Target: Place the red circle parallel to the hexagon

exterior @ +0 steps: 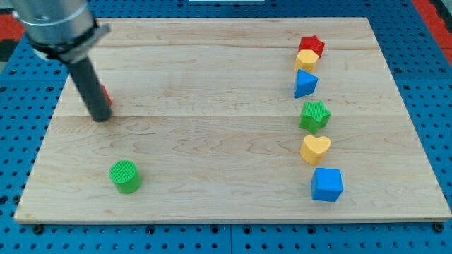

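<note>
The red circle (105, 93) is at the board's left side, almost wholly hidden behind my rod; only a small red sliver shows. My tip (102, 117) rests on the board just below and in front of it, seemingly touching it. The yellow hexagon (306, 59) sits at the view's upper right, just below the red star (311, 46). The hexagon is far to the right of my tip.
Down the right side run a blue triangle (304, 84), a green star (315, 116), a yellow heart (315, 149) and a blue cube (326, 185). A green cylinder (126, 176) stands at lower left. The wooden board (212, 141) lies on a blue pegboard.
</note>
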Robot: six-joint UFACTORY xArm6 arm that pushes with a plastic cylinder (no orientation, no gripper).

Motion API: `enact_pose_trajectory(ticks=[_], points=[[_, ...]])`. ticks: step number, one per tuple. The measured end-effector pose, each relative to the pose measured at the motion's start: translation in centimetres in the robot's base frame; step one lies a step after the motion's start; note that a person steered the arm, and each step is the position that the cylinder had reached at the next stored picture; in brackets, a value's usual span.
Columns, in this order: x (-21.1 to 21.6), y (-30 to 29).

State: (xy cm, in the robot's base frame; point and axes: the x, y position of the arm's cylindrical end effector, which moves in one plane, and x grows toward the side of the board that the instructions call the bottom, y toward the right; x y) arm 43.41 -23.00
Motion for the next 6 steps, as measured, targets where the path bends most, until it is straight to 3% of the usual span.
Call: enact_pose_trajectory(ticks=[1,2,3,4,6], points=[[-3.5,-3.0],[-5.4,3.4],[-5.4,8.8],[-1.2,6.7],[-8.6,20.8]])
